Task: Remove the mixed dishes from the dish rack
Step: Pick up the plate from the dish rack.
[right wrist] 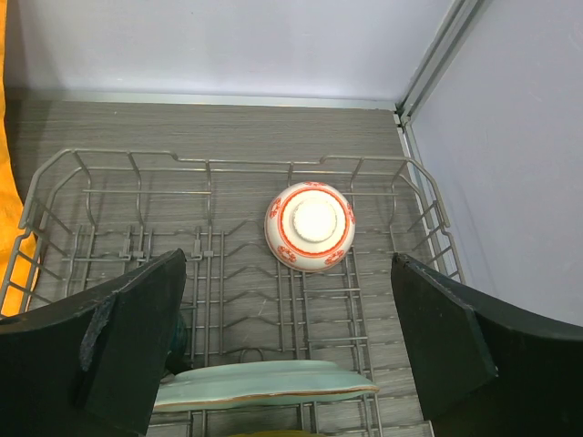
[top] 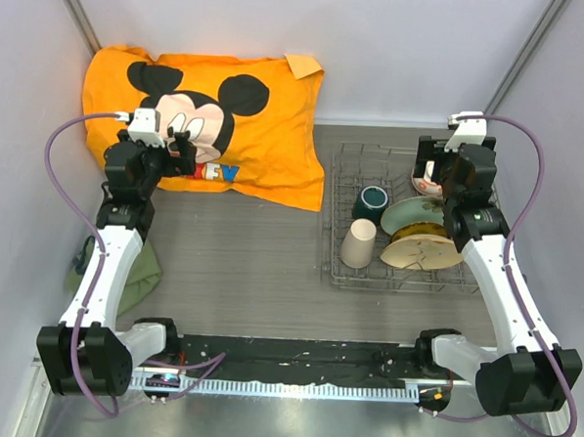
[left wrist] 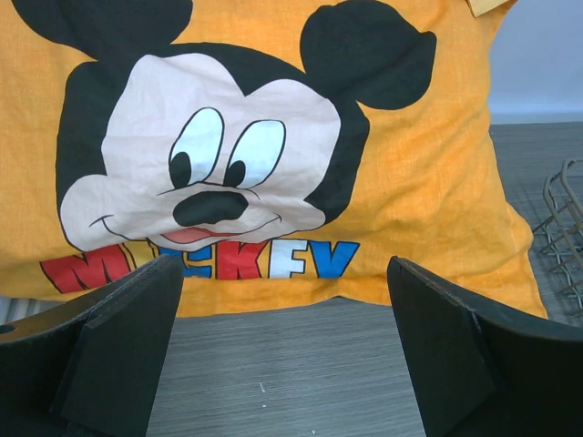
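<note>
The grey wire dish rack (top: 334, 272) stands at the right of the table. In it are a beige cup (top: 358, 244) upside down, a dark teal mug (top: 372, 202), a pale-green plate (top: 410, 213) and a cream floral plate (top: 422, 252), both on edge. A red-orange patterned bowl (right wrist: 310, 226) lies upside down at the rack's far end (right wrist: 118, 164), beyond the pale-green plate (right wrist: 264, 384). My right gripper (right wrist: 287, 262) is open and empty above the rack, just short of the bowl. My left gripper (left wrist: 284, 264) is open and empty over the table.
An orange Mickey Mouse pillow (top: 209, 116) lies at the far left, just ahead of the left gripper. It fills most of the left wrist view (left wrist: 410, 182). A green cloth (top: 144, 270) lies beside the left arm. Enclosure walls stand close behind and to the right of the rack.
</note>
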Action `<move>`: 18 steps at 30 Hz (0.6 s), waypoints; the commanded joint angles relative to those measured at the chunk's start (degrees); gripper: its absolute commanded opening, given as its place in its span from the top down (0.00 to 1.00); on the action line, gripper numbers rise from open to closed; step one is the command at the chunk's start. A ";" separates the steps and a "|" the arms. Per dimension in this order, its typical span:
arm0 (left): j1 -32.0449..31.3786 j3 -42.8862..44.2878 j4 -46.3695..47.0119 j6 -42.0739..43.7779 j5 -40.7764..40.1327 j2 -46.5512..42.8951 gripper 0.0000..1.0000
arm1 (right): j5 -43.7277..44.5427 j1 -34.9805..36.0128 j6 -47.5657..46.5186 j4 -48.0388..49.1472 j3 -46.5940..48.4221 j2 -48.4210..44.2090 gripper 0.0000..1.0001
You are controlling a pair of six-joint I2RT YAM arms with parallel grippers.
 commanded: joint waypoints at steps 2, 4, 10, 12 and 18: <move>-0.09 1.70 0.31 0.02 1.09 -1.46 0.00 | -0.11 0.31 -0.31 1.68 0.00 -2.09 0.01; -0.09 1.70 0.39 0.11 1.09 -1.37 0.00 | -0.11 0.22 -0.23 1.59 0.00 -2.09 0.01; -0.17 2.49 -0.57 -0.50 1.09 -0.76 0.00 | -0.72 0.31 -0.31 1.24 0.27 -2.09 0.00; -0.17 3.98 -1.62 -0.41 1.62 -0.14 0.00 | -1.25 0.31 -0.58 1.24 -0.08 -2.09 0.00; -0.17 6.97 -7.86 1.25 4.07 1.97 0.00 | -2.05 0.31 -1.89 -2.35 2.37 -0.43 0.01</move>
